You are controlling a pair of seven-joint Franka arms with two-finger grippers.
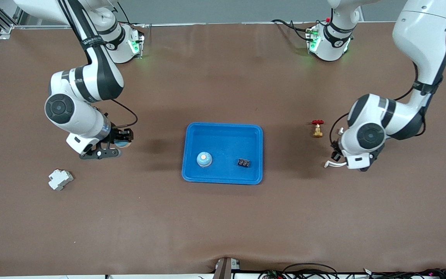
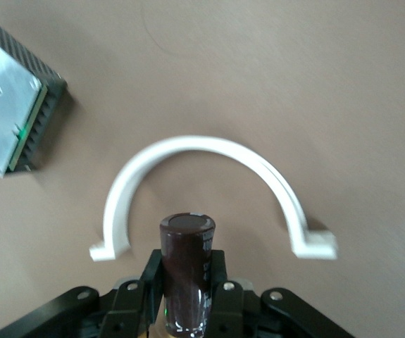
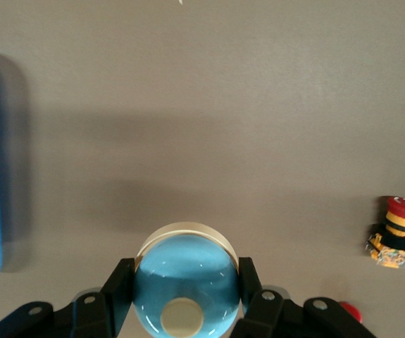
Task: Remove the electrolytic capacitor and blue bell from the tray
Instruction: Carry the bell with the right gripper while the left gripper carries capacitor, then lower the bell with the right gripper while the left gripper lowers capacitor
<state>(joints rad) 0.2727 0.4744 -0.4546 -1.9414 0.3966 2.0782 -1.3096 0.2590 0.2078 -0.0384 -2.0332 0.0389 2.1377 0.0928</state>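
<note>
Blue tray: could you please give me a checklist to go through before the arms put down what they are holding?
1. Left end effector shut on the capacitor: ok.
2. Right end effector shut on the blue bell: ok.
3. Both held parts outside the tray: ok.
4. Bare table under the capacitor: not ok, a white curved clip lies there.
5. Bare table under the bell: ok.
6. Tray emptied: not ok, a blue dome and a black part lie in it.
</note>
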